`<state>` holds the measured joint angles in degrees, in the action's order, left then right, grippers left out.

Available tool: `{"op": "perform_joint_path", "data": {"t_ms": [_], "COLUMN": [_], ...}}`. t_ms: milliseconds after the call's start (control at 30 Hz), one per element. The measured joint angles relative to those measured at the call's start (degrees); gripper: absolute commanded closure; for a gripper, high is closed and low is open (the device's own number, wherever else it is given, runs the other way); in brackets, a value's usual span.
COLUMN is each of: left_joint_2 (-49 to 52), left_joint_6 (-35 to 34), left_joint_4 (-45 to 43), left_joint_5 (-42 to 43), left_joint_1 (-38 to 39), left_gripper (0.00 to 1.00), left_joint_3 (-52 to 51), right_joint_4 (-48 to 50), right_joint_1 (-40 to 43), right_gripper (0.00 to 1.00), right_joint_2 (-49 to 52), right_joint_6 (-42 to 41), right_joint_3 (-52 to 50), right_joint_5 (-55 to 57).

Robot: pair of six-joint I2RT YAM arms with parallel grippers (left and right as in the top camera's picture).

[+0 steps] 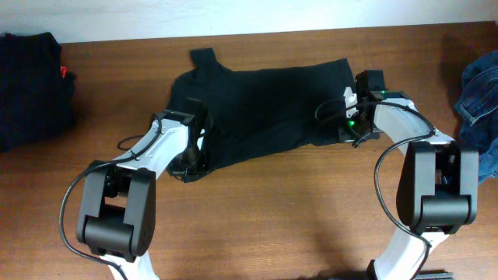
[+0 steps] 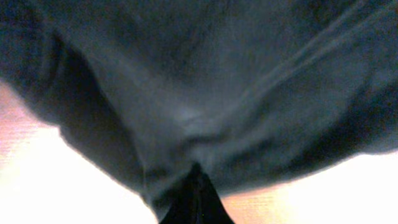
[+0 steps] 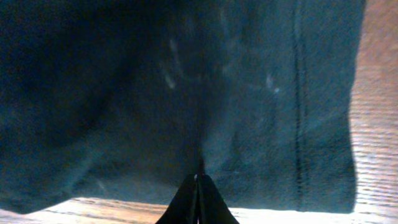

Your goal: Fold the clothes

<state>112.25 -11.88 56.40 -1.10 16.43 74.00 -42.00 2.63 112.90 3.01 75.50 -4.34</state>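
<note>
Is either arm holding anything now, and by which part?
Both grip the black T-shirt: left gripper pinches its near-left corner, right gripper pinches its near edge by the stitched hem.

Blue denim (image 1: 479, 97), partly off-frame

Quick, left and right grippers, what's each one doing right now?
The left gripper is shut on the black T-shirt.
The right gripper is shut on the black T-shirt too.
</note>
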Motion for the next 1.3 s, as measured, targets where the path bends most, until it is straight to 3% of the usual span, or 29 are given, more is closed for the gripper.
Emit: {"op": "perform_joint_path", "data": {"t_ms": [300,700,1300], "left_joint_2": [-3.06,-3.02,-3.02], "left_joint_6": [0.0,-0.02,-0.31], "left_joint_4": [0.39,-8.13,-12.55], "left_joint_5": [0.0,0.0,-2.36], "left_joint_1": [0.0,0.0,0.0], "left_gripper": [0.99,0.99,0.99], "left_joint_3": [5.92,-1.6,-5.33], "right_joint_4": [3.17,4.39,1.03], "right_joint_1": [0.0,0.0,0.0], "right_gripper": [0.96,0.96,0.96], "right_joint_2": [0.0,1.27,4.09], "right_joint_6": [0.02,0.04,-0.02], "right_joint_3": [2.29,2.29,2.73], "right_joint_5": [0.02,0.5,0.5]}}
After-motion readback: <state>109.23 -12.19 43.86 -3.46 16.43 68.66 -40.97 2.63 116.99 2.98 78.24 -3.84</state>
